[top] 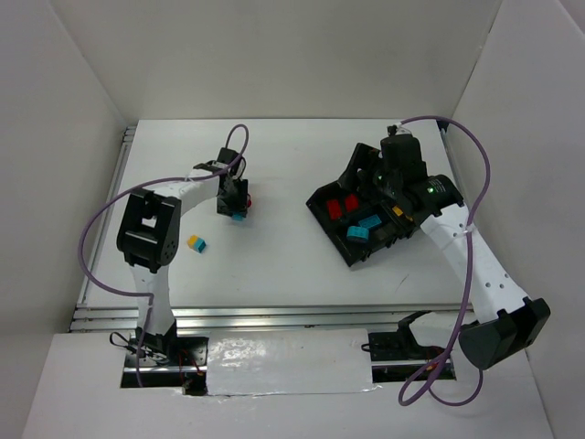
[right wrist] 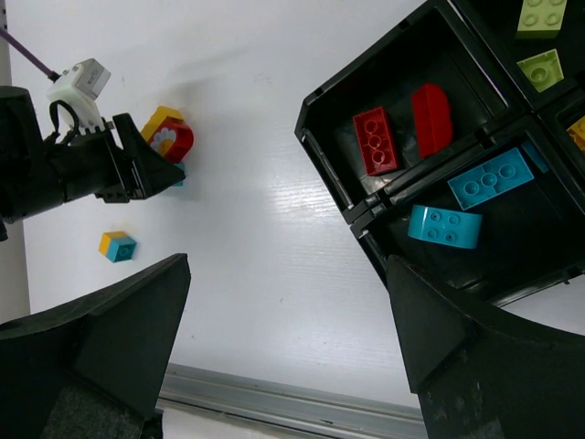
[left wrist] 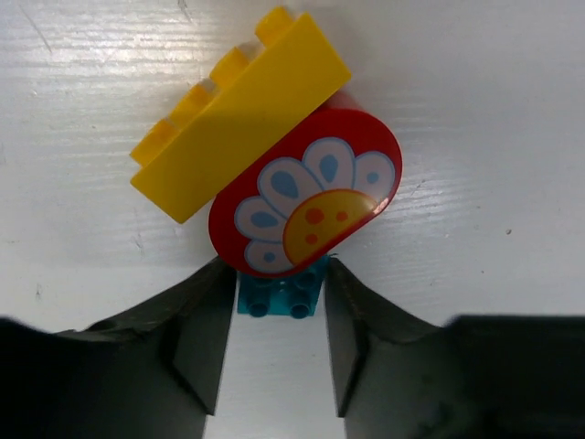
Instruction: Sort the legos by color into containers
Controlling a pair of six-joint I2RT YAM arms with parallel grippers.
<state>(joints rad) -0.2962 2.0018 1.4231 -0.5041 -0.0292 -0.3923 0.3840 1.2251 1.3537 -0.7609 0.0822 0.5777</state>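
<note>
A: Progress?
B: Red, cyan and green bricks lie sorted in the tray (right wrist: 329, 178). A yellow-cyan brick (top: 196, 243) and a stacked cluster are left on the table.
A: Grip?
B: Left gripper (left wrist: 280, 315) closing on the cluster's cyan brick (left wrist: 279, 297), studs toward the wrist camera — the yellow brick (left wrist: 238, 114) runs diagonally. Right gripper (right wrist: 288, 265) spread above the tray.

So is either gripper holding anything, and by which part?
The left gripper holds nothing yet; it is closing on the cyan brick by its two opposite sides. The right gripper is open, holding nothing.
</note>
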